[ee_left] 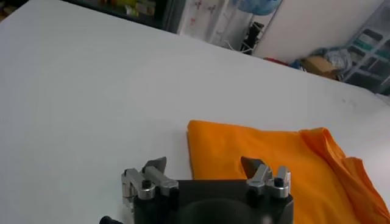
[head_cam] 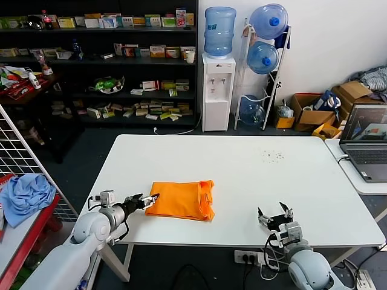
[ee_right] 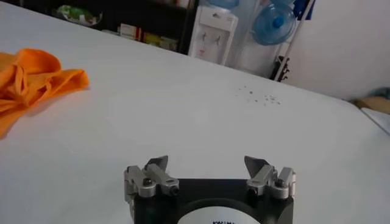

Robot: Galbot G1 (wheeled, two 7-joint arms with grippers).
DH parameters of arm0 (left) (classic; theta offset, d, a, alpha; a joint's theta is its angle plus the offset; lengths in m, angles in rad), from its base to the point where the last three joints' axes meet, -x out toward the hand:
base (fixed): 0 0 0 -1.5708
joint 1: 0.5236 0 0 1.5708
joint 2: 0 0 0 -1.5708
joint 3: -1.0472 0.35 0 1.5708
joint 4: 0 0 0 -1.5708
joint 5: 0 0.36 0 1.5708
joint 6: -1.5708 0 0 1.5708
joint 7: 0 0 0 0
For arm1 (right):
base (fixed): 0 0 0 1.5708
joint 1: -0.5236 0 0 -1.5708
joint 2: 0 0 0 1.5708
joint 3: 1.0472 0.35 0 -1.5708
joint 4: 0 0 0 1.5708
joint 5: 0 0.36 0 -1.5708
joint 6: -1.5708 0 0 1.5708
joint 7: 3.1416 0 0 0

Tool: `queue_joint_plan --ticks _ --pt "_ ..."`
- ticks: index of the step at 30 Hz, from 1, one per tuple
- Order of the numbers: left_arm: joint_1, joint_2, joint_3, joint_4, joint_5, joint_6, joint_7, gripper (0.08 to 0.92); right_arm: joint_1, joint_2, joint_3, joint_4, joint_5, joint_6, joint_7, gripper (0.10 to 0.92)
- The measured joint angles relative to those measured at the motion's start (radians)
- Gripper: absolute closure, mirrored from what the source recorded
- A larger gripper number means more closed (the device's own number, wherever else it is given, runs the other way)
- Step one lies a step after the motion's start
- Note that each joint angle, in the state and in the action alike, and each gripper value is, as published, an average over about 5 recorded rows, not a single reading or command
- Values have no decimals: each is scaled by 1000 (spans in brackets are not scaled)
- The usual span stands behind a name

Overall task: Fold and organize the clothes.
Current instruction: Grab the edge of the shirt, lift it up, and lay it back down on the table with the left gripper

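**Shirt folded on the table, both claws spread wide**

Shirt as the landmark, then: a bright orange T-shirt, folded into a rough rectangle, lying flat on the white table towards the robot's edge. Its side nearest the right arm is the untidy one, with bunched folds and a loop of fabric showing in the right wrist view.

Left gripper sits right at the shirt's tidy end, low over the table, jaws spread wide and holding nothing. From the left wrist camera one fingertip lines up over the orange cloth and the other over bare white table; whether it touches the fabric I cannot tell.

Right gripper is well apart from the shirt, near the table's front edge, jaws also wide and empty; its own camera shows bare tabletop ahead of it and the shirt at the left edge.

Beyond the shirt, a scatter of small dark specks marks the table. A laptop stands on a neighbouring table past the right gripper.
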Motion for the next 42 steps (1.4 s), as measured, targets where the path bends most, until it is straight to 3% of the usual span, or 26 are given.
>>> queue_joint_plan --ticks 9,32,42 --pt "-25 -38 21 49 33 2 28 209 1 -6 0 10 5 -4 3 203" --pt "11 -33 3 -11 22 -1 -9 846 -3 -2 -1 28 -1 -9 10 203" --pt "58 53 -62 -65 -8 17 -64 866 12 6 -17 32 -5 -10 12 203"
